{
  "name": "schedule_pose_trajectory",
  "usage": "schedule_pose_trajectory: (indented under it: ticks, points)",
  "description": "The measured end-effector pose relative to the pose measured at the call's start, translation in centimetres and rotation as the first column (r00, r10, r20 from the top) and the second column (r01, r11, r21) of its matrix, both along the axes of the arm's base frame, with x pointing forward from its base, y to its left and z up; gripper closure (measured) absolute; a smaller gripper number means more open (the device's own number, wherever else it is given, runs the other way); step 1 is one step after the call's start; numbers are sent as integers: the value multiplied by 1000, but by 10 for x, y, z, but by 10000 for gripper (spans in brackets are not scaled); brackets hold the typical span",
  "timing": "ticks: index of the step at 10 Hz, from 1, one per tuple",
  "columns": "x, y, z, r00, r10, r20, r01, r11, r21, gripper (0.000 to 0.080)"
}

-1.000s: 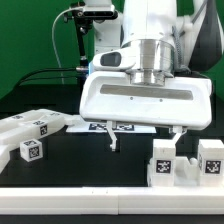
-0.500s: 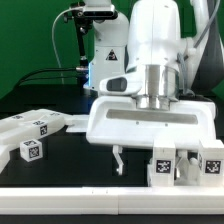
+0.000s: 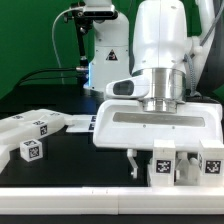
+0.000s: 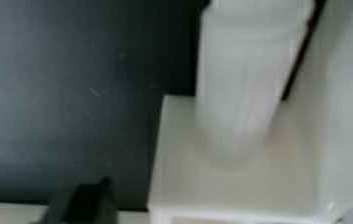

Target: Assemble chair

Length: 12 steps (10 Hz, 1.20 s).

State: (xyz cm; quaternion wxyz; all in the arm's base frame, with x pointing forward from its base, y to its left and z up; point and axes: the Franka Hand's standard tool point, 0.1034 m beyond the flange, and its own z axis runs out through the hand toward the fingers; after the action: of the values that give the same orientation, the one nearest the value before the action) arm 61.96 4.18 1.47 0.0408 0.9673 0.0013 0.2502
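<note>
chair pieces [image 3: 160, 149], white blocky plastic, square black-and-white tags [image 3: 162, 168], matte black table [image 3: 85, 165]

bg: green backdrop [image 3: 30, 40] | black cable [image 3: 40, 74] across it, ext view's left | black table [image 3: 85, 168] | marker board [image 3: 82, 124] flat on table, partly hidden

Desk [image 3: 70, 168]: black matte top, pale front edge.

Exterior view's left: a cluster of flat tagged panels [image 3: 35, 124] lies on the surface. A small tagged block [image 3: 31, 151] sits just in front of them.

Exterior view's right, near the front edge: two upright tagged blocks [image 3: 163, 168] stand side by side (narrow gap between them).

Marker board [image 3: 87, 123] lies flat farther back, partly hidden.

Wrist view: dark surface beside a white piece [image 4: 244, 140], blurred.
</note>
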Motion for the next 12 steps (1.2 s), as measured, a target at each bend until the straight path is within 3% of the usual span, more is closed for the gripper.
schedule_pose_trajectory:
  ticks: [1,2,3,8,10,11,12]
  points:
    - [0,-1,0,1000,-1,0,1,1000,0,542]
    - [0,-6,0,1000,-8,1,8,1000,-5,677]
    - [0,-8,1,1000,-10,2,10,1000,-7,763]
    - [0,-9,5,1000,-2,2,2,1000,-11,763]
    - [-27,-15,29,995,-3,-99,6,1000,30,770]
    - [-33,-13,40,994,-2,-108,6,999,42,770]
    - [-40,-11,43,985,0,-173,13,997,71,770]
